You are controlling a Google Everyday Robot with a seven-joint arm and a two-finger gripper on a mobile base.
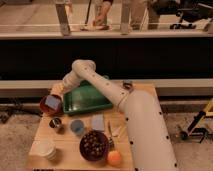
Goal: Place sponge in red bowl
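Note:
The red bowl (44, 107) stands at the table's left edge, left of the green tray. A blue-grey sponge (52, 102) lies inside it, tilted. My gripper (59, 92) is at the end of the white arm, which reaches over the tray from the right. It is just above the bowl's far right rim, close over the sponge. I cannot tell whether it touches the sponge.
A green tray (85, 98) lies right of the bowl. In front stand a metal cup (55, 123), a blue cup (77, 127), a blue-grey pad (98, 122), a dark maroon bowl (93, 145), an orange (115, 158) and a white cup (46, 149).

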